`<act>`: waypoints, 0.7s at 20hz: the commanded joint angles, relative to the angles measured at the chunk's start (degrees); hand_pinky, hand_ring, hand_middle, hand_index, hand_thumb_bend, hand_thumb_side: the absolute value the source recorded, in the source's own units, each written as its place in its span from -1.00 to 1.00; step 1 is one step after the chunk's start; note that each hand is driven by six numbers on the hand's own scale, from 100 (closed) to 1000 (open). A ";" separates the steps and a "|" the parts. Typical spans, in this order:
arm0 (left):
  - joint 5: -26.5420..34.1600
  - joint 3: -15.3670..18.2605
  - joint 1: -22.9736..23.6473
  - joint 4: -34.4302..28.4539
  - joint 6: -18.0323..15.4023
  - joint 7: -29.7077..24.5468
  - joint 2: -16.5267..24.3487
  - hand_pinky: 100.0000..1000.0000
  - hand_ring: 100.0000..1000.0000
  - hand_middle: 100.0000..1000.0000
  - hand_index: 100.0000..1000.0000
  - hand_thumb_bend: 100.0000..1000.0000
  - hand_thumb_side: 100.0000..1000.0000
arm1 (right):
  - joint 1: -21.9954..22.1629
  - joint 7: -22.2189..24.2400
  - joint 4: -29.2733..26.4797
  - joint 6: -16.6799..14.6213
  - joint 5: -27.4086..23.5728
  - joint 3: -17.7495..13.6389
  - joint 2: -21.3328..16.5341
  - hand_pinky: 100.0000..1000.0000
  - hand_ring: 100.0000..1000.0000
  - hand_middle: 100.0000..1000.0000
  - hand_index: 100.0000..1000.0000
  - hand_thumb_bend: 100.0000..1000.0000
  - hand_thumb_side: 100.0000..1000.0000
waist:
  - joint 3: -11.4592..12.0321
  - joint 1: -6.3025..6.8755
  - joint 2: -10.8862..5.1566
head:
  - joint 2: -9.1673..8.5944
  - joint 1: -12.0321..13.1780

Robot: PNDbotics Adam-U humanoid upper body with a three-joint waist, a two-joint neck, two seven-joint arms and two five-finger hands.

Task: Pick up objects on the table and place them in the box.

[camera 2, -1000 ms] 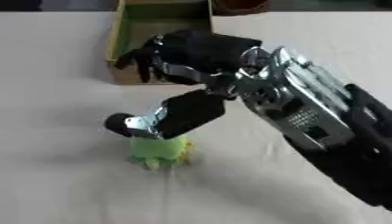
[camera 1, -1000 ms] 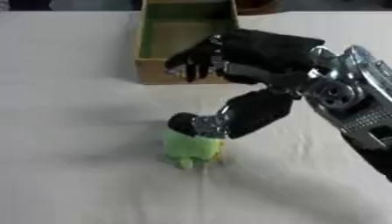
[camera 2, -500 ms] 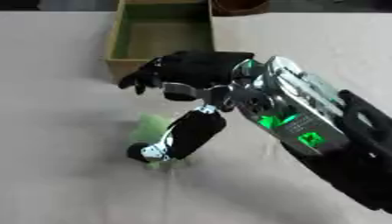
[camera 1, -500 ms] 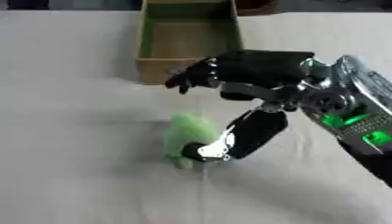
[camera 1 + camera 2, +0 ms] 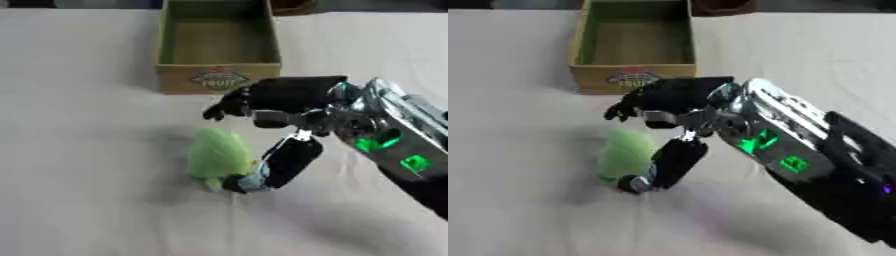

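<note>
Plain pale tabletop, cloth-like, filling pretty much the whole view, with an open cardboard box sitting toward the far side. The box is a shallow yellowish thing with a round printed logo on its near wall, and as far as I can see it's got nothing inside.

The only item I can spot on the table is a soft-looking light green object, lying a bit in front of the box and well apart from it. It's blurry, so I won't guess what it actually is.

The right hand comes in from the right side, above and just beside the green thing. Fingers are spread and reaching out over the top of it toward the box side, while the thumb hangs down along the object's right edge, tip right at its lower corner, touching or very close. So it's bracketing the object but not closed on it. The left hand isn't in either view.

My read: this is the grasp step, pickup not done yet. Next it needs to curl the fingers down and bring the thumb in so the object is actually pinched, then lift and carry it forward over the box wall and let go inside. Being squishy, it might deform or slip sideways if the thumb only nudges it.
</note>
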 commanded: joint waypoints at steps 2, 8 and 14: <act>0.16 -0.09 -0.74 -0.96 0.02 0.19 1.43 0.23 0.60 0.54 0.67 -1.00 0.96 | -0.70 -1.25 4.12 -0.07 2.82 0.44 0.59 0.51 0.78 0.69 1.00 -0.27 0.19 | 0.22 0.29 -0.91 | 0.12 -0.34; 0.27 -0.20 -0.87 -0.96 0.06 0.17 1.31 0.23 0.60 0.53 0.66 -1.00 0.96 | -1.21 -2.95 10.19 -1.64 5.10 2.19 2.73 0.50 0.77 0.68 1.00 -0.26 0.18 | 0.59 0.30 -0.82 | 0.02 -0.77; 0.36 -0.16 -0.93 -0.96 0.09 0.32 1.22 0.23 0.59 0.52 0.65 -1.00 0.95 | -1.28 -3.13 13.41 -3.35 5.36 3.03 3.83 0.50 0.75 0.58 1.00 -0.26 0.04 | 0.86 0.21 -0.73 | -0.04 -0.89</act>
